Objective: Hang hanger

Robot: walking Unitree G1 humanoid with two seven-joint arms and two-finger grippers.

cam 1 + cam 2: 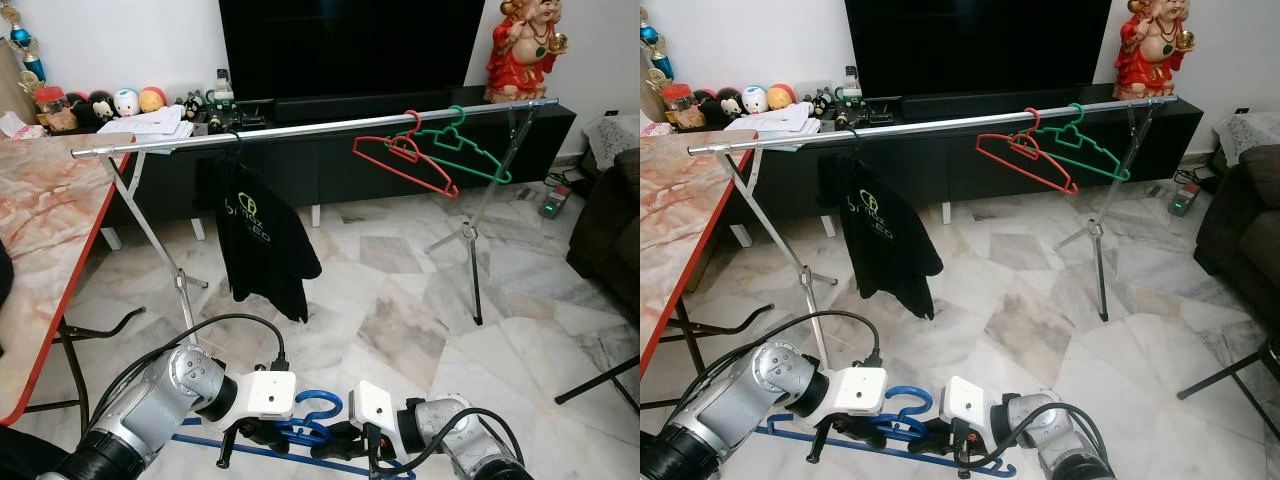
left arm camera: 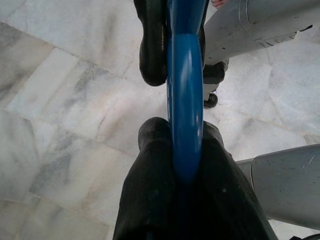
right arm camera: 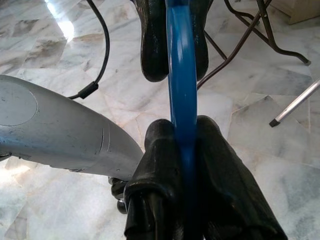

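Observation:
A blue hanger point(image 1: 318, 406) hangs low in front of me over the marble floor, hook up, held from both sides. My left gripper point(image 1: 258, 434) is shut on it, with the blue plastic point(image 2: 185, 100) running between the black fingers point(image 2: 152, 50). My right gripper point(image 1: 340, 436) is shut on the hanger point(image 3: 181, 75) too. Further ahead a silver rail point(image 1: 300, 130) spans the room on folding legs. It carries a black T-shirt point(image 1: 255, 240) at the left and a red hanger point(image 1: 405, 160) and a green hanger point(image 1: 465, 150) at the right.
A marble-topped table with a red edge point(image 1: 40, 230) stands at my left. One rack leg point(image 1: 475, 260) stands on the floor at the right, and a dark sofa point(image 1: 610, 230) lies beyond it. Behind the rail are a black TV console point(image 1: 370, 165) and a red statue point(image 1: 525, 50).

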